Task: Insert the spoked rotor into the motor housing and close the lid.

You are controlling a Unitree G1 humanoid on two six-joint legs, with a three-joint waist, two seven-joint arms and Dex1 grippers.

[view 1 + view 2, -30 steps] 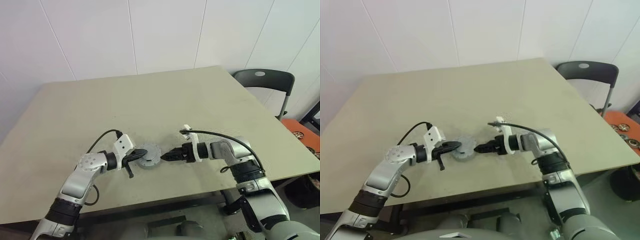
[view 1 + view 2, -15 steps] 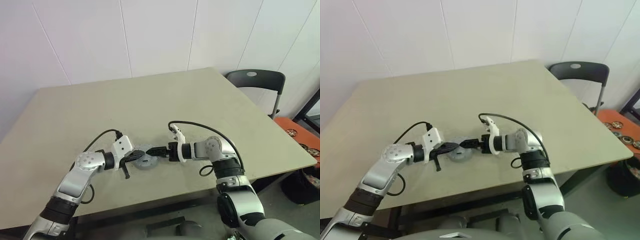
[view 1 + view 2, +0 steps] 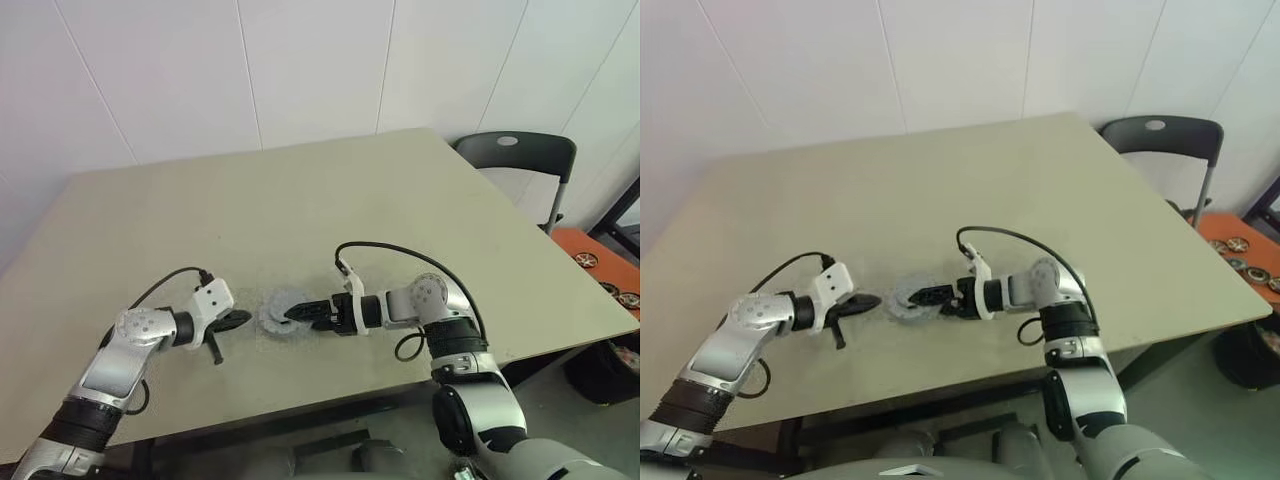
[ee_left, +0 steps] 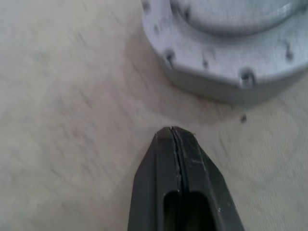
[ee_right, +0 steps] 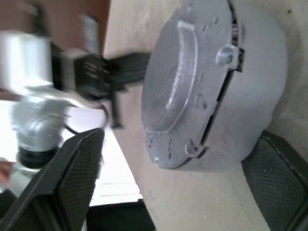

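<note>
Beige desk [image 3: 300, 200] mostly bare, near edge close. Grey motor housing [image 3: 281, 313] sits mid-front, lid on. My right hand [image 3: 297, 313] spread wide around it; left hand [image 3: 238, 320] pinched shut, empty, just beside.

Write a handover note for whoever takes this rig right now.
Left gripper: shut, empty, on the table beside the housing, apart from it.
Right gripper: open, fingers either side of the housing, no grip seen.
Housing: grey, flat on the table between both grippers.
Done: a grey lid sits on the housing; a dark gap shows along one edge.
Left: check the lid is seated fully. Whether the rotor is inside, I cannot tell.
</note>
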